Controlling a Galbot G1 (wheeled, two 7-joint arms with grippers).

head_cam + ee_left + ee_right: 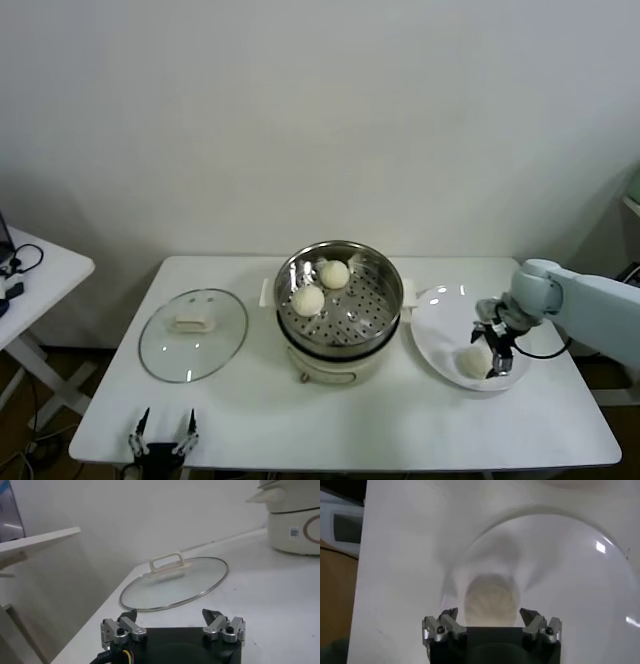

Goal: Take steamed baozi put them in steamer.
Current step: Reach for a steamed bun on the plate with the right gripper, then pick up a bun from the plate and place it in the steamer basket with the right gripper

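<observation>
The steel steamer (382, 300) stands on its cream pot base at the table's middle. Two pale baozi lie in it, one at the back (335, 273) and one on the left (308, 299). A third baozi (471, 362) lies on the white plate (437, 305) to the steamer's right. My right gripper (497, 352) is open just over this baozi. In the right wrist view the baozi (491, 599) sits between the open fingertips of the right gripper (490, 614), and no contact shows. My left gripper (163, 436) is open and empty at the table's front left edge.
The glass lid (193, 333) with a cream handle lies flat left of the steamer; it also shows in the left wrist view (175, 582), beyond the left gripper (170, 614). The pot base (295, 527) is at that view's far side. A small white side table (40, 275) stands at far left.
</observation>
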